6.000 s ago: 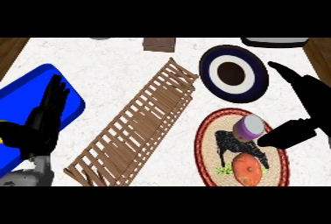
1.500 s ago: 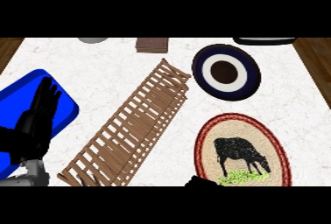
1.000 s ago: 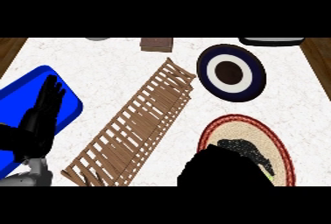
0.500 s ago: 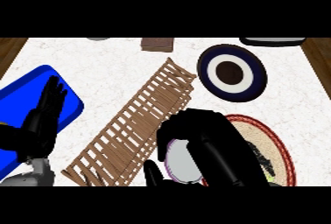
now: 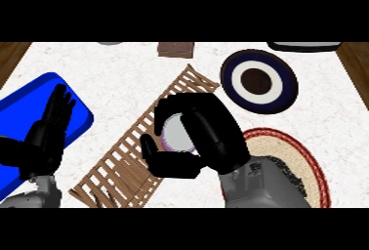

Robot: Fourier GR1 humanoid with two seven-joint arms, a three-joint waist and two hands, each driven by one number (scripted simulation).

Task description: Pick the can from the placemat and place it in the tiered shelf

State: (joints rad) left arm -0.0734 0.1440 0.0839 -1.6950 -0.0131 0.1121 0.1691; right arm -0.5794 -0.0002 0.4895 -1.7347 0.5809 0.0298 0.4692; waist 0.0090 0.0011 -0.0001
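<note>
My right hand (image 5: pixel 209 139) is curled round the can (image 5: pixel 176 133), whose pale round end with a purple rim shows between the fingers and thumb. Hand and can hang over the middle of the wooden tiered shelf (image 5: pixel 130 158), which lies slanted across the counter. The round placemat (image 5: pixel 299 161) with a red rim and a dark animal figure lies to the right, partly hidden by my right forearm. My left hand (image 5: pixel 45 134) rests open, fingers up, at the left over the blue tray.
A blue tray (image 5: pixel 29 112) lies at the left. A dark blue and white plate (image 5: pixel 258 81) sits at the upper right. A small brown block (image 5: pixel 176 49) and a dark dish (image 5: pixel 302 46) lie along the far edge.
The right hand, earlier mostly off the picture's lower edge, has come up from over the placemat and moved left and up with the can to above the shelf. The left hand stays still.
</note>
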